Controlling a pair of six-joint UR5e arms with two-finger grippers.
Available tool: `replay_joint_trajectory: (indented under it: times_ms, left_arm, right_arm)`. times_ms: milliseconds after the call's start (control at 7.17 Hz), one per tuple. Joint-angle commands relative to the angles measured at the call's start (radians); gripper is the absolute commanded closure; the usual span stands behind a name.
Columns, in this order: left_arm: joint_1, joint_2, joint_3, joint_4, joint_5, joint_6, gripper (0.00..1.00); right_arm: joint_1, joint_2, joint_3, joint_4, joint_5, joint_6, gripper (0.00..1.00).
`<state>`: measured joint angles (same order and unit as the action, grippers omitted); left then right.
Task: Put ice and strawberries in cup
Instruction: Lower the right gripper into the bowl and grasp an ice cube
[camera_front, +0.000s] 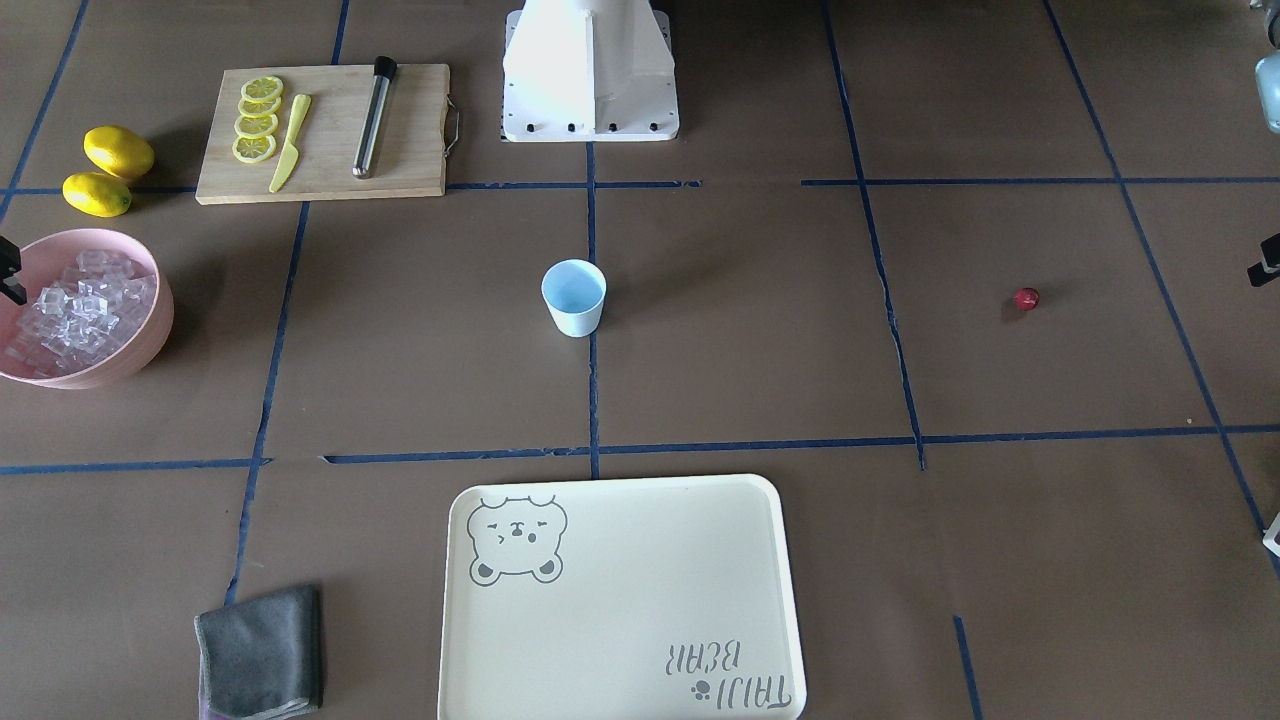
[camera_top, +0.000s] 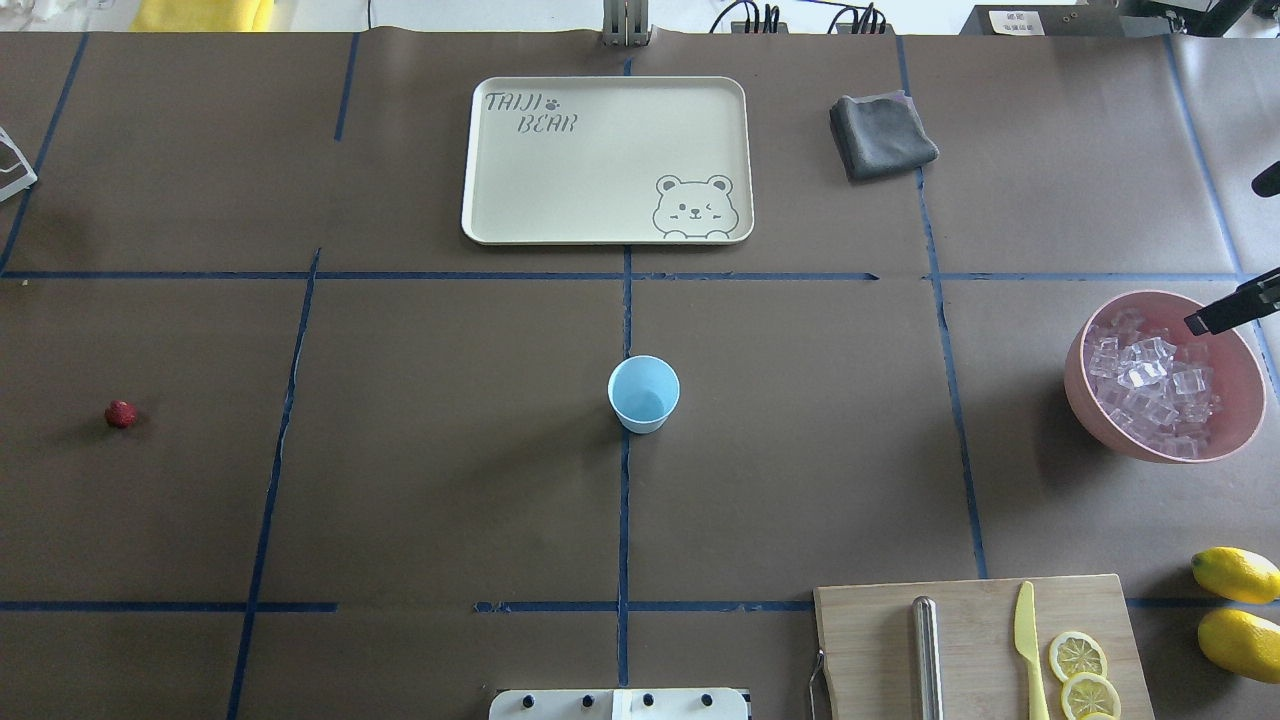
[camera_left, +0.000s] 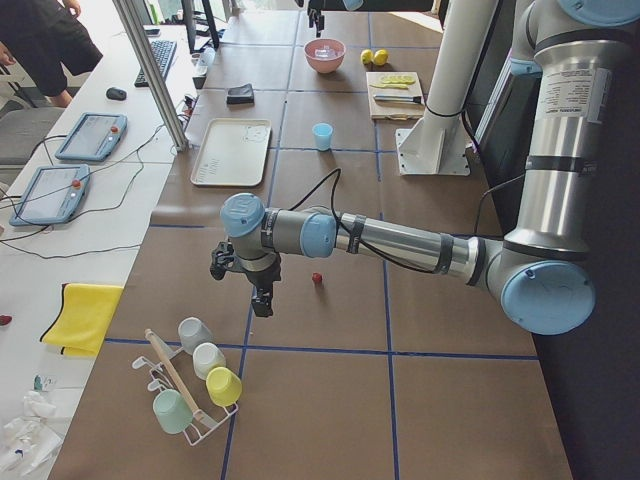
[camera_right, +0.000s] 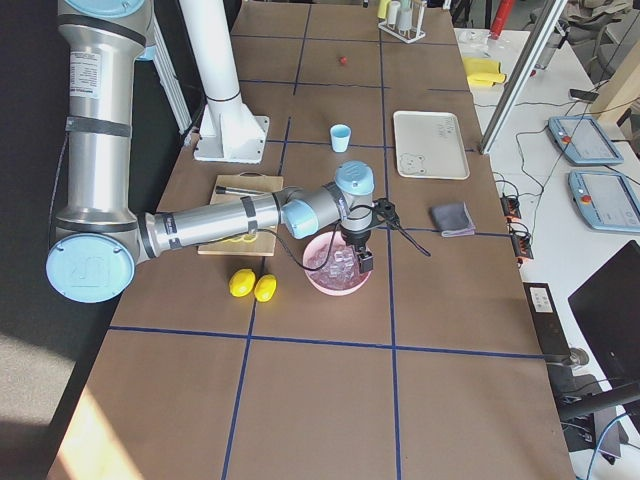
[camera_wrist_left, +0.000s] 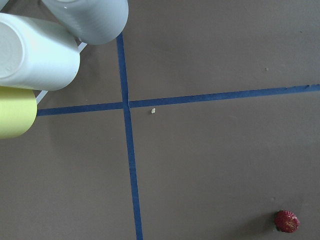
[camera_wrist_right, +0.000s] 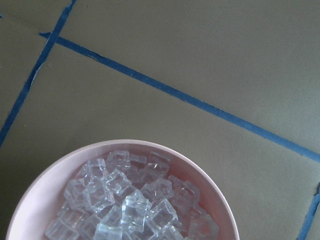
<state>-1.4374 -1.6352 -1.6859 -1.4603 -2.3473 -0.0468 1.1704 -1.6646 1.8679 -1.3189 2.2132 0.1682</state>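
The light-blue cup stands upright and empty at the table's middle. One small dark-red strawberry lies alone on the robot's left side, and it shows at the lower right of the left wrist view. The ice fills a pink bowl on the robot's right side. My left gripper hangs above the table a little beside the strawberry. My right gripper hangs over the bowl's rim, just above the ice. Both grippers are open.
A cream tray lies at the far side, with a grey cloth beside it. A cutting board carries a knife, a metal rod and lemon slices. Two lemons lie beside it. A rack of cups stands near my left gripper.
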Motion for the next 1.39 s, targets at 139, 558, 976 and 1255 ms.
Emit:
replay_joint_trajectory:
  times_ms: [139,558,976,1255]
  left_arm:
    - [0.0,0.003,0.002,0.0,0.0,0.005,0.0]
    - [-0.001,0.003,0.002,0.0,-0.001,0.005,0.0]
    - [-0.003,0.003,0.002,0.0,-0.001,0.005,0.0]
    - [-0.003,0.005,0.002,0.002,-0.001,0.005,0.0]
  right_arm:
    - [-0.089,-0.03,0.017,-0.003,-0.013,0.004,0.06]
    - [-0.135,-0.047,0.005,-0.005,-0.049,0.001,0.1]
    - [-0.135,-0.073,0.0,-0.003,-0.049,-0.01,0.1]
    - [-0.143,-0.078,-0.001,-0.005,-0.049,-0.009,0.17]
